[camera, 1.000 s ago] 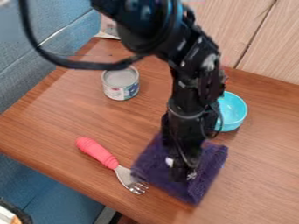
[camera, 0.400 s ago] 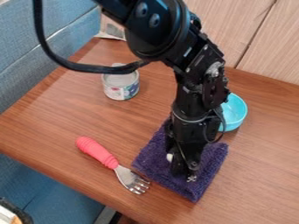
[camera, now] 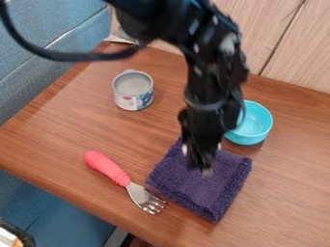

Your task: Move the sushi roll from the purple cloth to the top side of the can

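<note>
- Over the upper part of the purple cloth (camera: 203, 193): black claw (camera: 203, 166), hanging down; can't tell if it's apart, together or clamped on something.
- Sushi roll: exact pose unclear; white bit (camera: 184, 150) at the claw's view-left side, another at view-right, probably its ends, so likely right at the claw, above the cloth.
- Long axis: can't confirm; if both bits are the roll, it runs roughly crosswise in view.
- Can (camera: 134, 100): upright on counter (camera: 71, 120), well apart, toward view's upper left from claw. Key relation for the next move.
- Step, judged: pickup or early carry; placing not done.
- Next should be lift, swing diagonally to can, centre over its top, lower gently.
- Risk: off-centre release, roll tips off rim.
- Blue bowl (camera: 248, 137) near claw, opposite side from can.
</note>
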Motion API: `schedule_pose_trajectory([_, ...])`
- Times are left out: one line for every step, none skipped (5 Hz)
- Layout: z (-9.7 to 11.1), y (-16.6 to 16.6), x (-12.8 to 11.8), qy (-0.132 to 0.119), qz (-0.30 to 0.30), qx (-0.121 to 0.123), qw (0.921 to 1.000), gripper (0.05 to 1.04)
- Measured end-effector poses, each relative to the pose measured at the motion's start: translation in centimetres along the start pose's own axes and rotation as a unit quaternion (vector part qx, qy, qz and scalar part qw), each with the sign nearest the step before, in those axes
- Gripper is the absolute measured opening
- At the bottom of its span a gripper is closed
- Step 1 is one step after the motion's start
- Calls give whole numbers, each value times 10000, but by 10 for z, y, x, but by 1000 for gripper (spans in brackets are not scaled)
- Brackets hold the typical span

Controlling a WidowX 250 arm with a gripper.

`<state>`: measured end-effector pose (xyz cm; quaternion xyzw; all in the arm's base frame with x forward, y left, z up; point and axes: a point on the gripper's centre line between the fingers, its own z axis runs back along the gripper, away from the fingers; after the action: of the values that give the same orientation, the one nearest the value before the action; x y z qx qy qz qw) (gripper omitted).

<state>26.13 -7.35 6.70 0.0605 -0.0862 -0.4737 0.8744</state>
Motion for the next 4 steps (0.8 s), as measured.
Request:
schedule_pose_trajectory([13, 36, -12, -7, 156, 149, 9998, 583])
schedule_pose_trajectory([16, 76, -17, 60, 187, 191, 9996, 583])
schedule_pose_trajectory([9, 120, -24, 143, 510, 133, 9985, 583])
schedule_pose_trajectory([3, 159, -21, 232, 660, 133, 9975, 583])
